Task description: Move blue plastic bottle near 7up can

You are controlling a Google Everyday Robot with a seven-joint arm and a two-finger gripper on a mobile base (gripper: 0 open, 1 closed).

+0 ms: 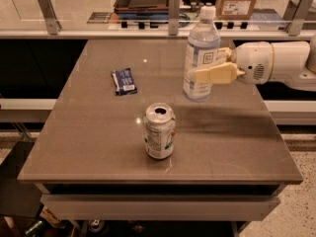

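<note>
The blue plastic bottle (201, 54) is tall, clear pale blue, with a white cap and a white-and-blue label. It stands upright right of the table's middle, its base at or just above the tabletop. My gripper (207, 68) comes in from the right on a white arm and is shut on the bottle's lower body; one cream finger (216, 74) shows across its front. The 7up can (159, 131), silver-white with green markings and an open top, stands upright near the front centre, down and left of the bottle, about a can's height of gap between them.
A flat dark-blue snack packet (124, 80) lies on the brown table (98, 142) left of the bottle. A rail with metal posts (173, 6) runs along the far edge, with a cardboard box (238, 0) behind it. The table's right edge lies under my arm (286, 63).
</note>
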